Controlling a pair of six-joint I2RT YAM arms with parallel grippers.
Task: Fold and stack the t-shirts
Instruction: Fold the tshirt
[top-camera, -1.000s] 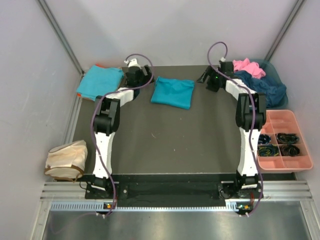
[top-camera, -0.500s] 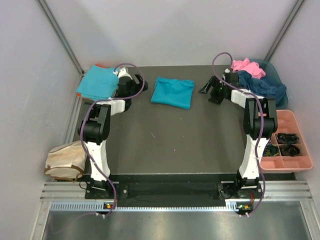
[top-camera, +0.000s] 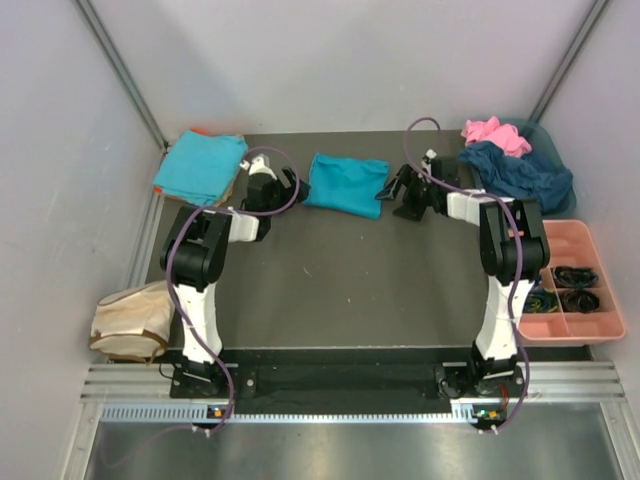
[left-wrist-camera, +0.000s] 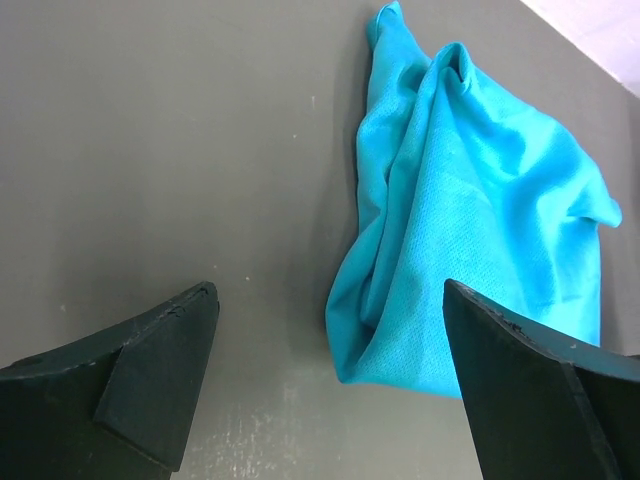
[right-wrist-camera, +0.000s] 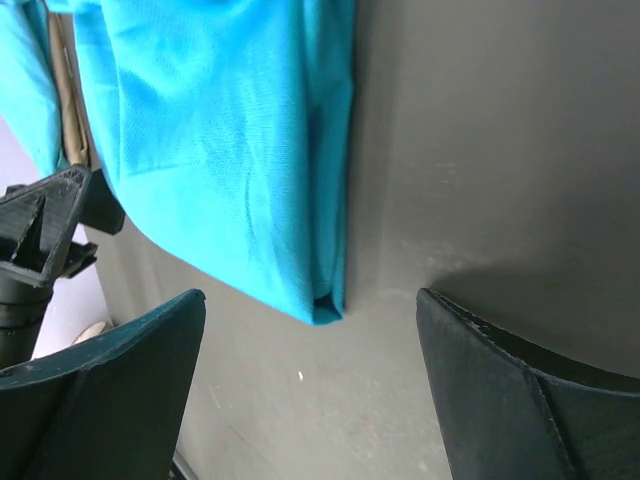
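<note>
Symmetry matters: left end effector (left-wrist-camera: 328, 295) and right end effector (right-wrist-camera: 310, 300) gape empty, so we should pinch opposite edges of the folded turquoise cloth t-shirt (top-camera: 346, 184) together.

The left arm (top-camera: 200, 310) and right arm (top-camera: 495, 310) reach far forward, forearms turned inward toward each other. The left gripper (top-camera: 292, 187) and right gripper (top-camera: 392, 193) both sit low, jaws spread wide, gripping nothing.
</note>
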